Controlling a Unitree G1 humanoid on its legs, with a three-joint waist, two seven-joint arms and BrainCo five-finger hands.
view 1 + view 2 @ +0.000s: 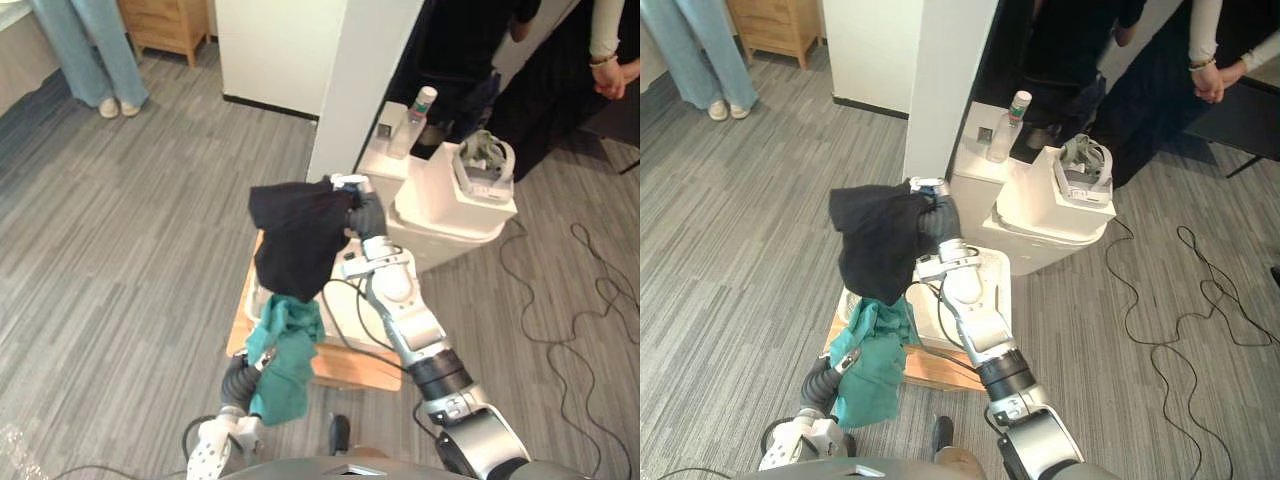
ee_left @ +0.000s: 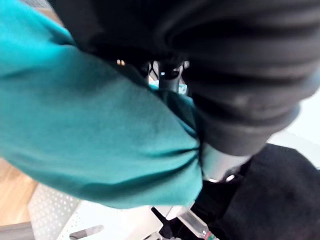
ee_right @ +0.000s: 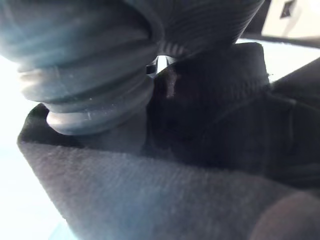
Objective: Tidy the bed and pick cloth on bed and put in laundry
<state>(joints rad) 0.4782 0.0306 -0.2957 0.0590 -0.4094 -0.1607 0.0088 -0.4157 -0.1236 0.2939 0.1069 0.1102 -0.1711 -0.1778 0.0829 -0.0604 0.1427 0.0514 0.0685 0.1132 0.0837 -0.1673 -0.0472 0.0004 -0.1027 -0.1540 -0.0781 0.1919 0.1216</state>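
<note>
A black cloth (image 1: pixel 298 240) hangs in the air above a white perforated laundry basket (image 1: pixel 992 292) that stands on a low wooden board (image 1: pixel 352 368). My right hand (image 1: pixel 366 214) is at the cloth's upper right corner, shut on it, with the cloth bunched over its fingers. Just below hangs a teal cloth (image 1: pixel 284 362), over the basket's near left corner. My left hand (image 1: pixel 256 362) grips this one from the left, fingers curled into the fabric. The left wrist view has the teal cloth (image 2: pixel 100 130) wrapped round the hand. Black cloth (image 3: pixel 210 130) lies against the cover in the right wrist view.
A white rounded unit (image 1: pixel 452 205) stands behind the basket, with a headset (image 1: pixel 485 165) and a bottle (image 1: pixel 421 106) on it. A white pillar (image 1: pixel 350 80) rises at the back. People stand at the far left (image 1: pixel 100 50) and far right (image 1: pixel 600 60). Cables (image 1: pixel 560 300) trail on the floor.
</note>
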